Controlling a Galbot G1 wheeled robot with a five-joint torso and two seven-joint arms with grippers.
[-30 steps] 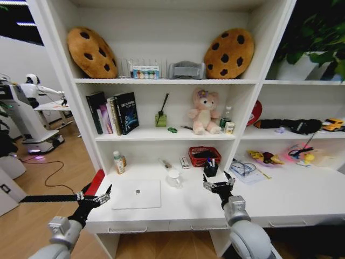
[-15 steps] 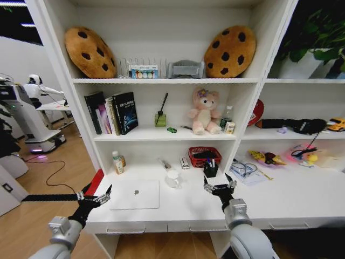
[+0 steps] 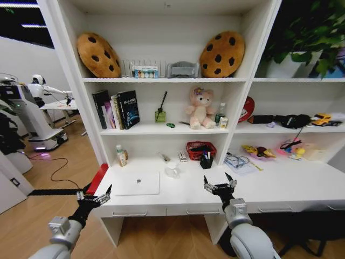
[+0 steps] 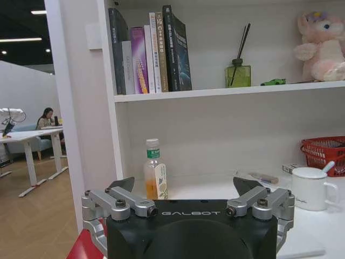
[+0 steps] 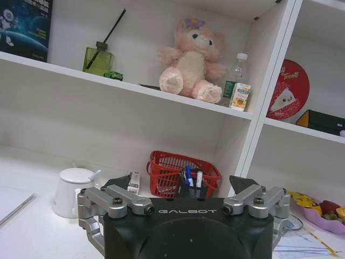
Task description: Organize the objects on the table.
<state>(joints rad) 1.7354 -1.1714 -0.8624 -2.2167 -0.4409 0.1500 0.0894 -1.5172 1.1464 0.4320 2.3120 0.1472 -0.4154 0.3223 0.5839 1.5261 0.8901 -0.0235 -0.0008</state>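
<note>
White desk stretched across the head view, with both grippers held low at its front edge. The left gripper hung off the desk's left corner, fingers spread wide and holding nothing; the silver laptop lay closed on the top just ahead of it and to its right. The right gripper sat over the front edge near the middle, its fingers also wide apart and empty. Beyond it stood the white mug, the red basket and a black pen cup, all well back toward the shelf wall. A small green toy car rested on the shelf above, beside the reed diffuser and near the pink bear.
</note>
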